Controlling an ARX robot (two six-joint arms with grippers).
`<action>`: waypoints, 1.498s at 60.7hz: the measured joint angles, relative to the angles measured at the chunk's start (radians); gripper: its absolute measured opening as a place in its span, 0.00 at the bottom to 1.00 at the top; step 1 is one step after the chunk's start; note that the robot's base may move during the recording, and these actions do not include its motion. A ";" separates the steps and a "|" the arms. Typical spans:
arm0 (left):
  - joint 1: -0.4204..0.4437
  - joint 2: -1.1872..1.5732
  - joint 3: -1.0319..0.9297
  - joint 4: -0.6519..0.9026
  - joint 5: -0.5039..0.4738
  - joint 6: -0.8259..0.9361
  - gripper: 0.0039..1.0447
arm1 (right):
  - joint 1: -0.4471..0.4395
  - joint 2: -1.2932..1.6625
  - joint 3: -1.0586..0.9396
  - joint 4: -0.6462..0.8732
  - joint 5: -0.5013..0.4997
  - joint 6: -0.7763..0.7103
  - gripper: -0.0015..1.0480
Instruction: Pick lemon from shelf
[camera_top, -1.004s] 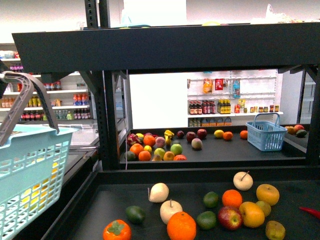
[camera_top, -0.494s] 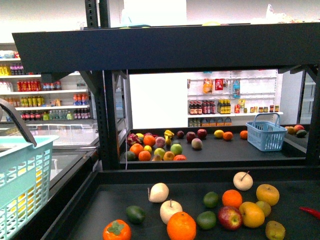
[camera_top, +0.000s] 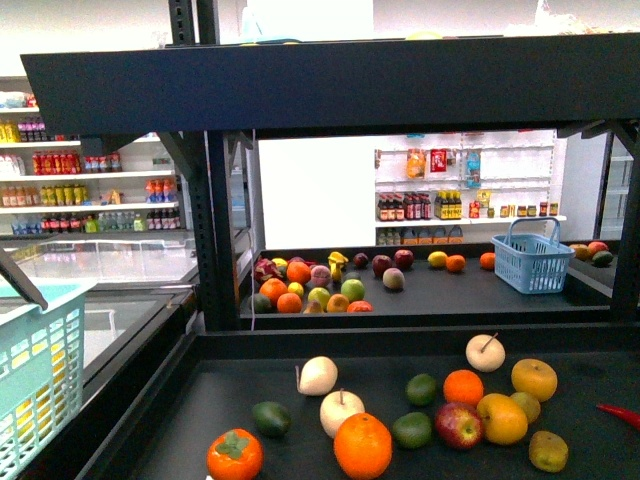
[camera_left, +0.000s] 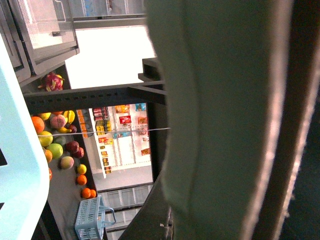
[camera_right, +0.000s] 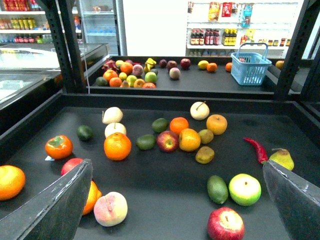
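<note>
Right wrist view is giving you one shelf (camera_right: 150, 192) and one right gripper (camera_right: 175, 200), its jaws standing wide apart and empty. I can single out the lemon. Left gripper's state: cannot tell.

Black shelf (camera_top: 330, 95), pale turquoise basket (camera_top: 35, 385), blue basket (camera_top: 533, 262), bright red chilli (camera_right: 257, 149), orange orange (camera_top: 363, 445).

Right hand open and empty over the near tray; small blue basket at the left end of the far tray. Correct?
One slip: the blue basket stands at the right end of the far tray, as the front view shows. The right hand is indeed open and empty over the near tray.
</note>
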 joint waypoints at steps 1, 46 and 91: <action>0.001 0.000 -0.002 0.004 0.001 0.000 0.06 | 0.000 0.000 0.000 0.000 0.000 0.000 0.98; 0.004 -0.127 -0.137 -0.087 0.006 0.141 0.93 | 0.000 0.000 0.000 0.000 0.000 0.000 0.98; -0.021 -0.423 -0.136 -0.807 -0.168 0.480 0.93 | 0.000 0.000 0.000 0.000 0.000 0.000 0.98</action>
